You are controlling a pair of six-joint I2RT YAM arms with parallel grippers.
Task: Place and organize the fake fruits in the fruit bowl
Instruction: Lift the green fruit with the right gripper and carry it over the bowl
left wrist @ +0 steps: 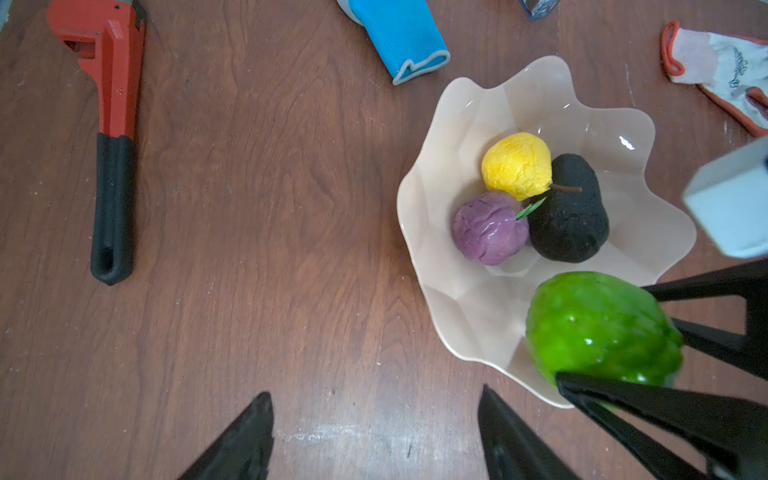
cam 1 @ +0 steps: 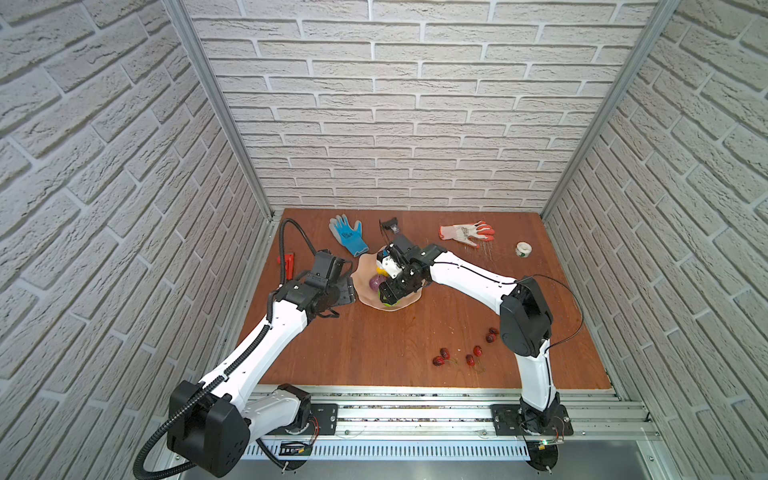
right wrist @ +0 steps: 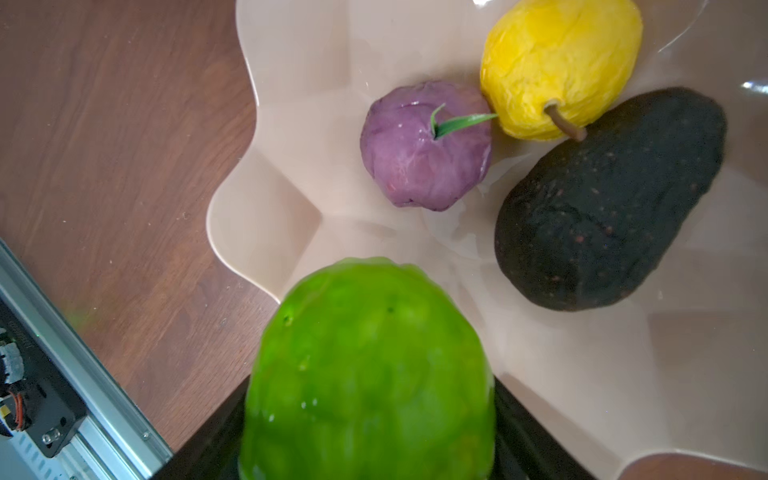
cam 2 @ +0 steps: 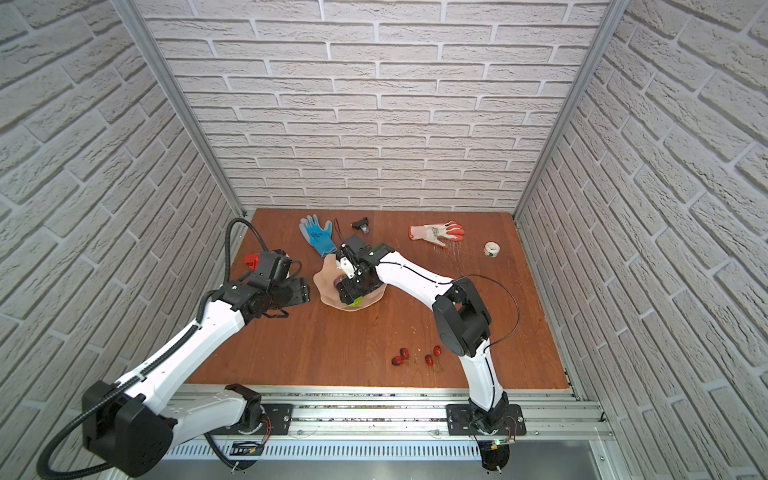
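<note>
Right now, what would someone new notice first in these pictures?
The bright green fruit stands out, clamped in the right gripper over the rim of the pale fruit bowl. Inside it a yellow fruit, a purple fruit and a dark avocado lie bunched together. Red cherries lie scattered on the wooden table, well outside the bowl.

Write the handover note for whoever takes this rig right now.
Left end effector: open, empty, above the bare table beside the fruit bowl.
Right end effector: shut on the green fruit, at the bowl's edge.
Done: yellow fruit, purple fruit and avocado lie bunched together in the bowl.
To do: release the green fruit into the bowl, then fetch the cherries, which lie on the table outside it.
</note>
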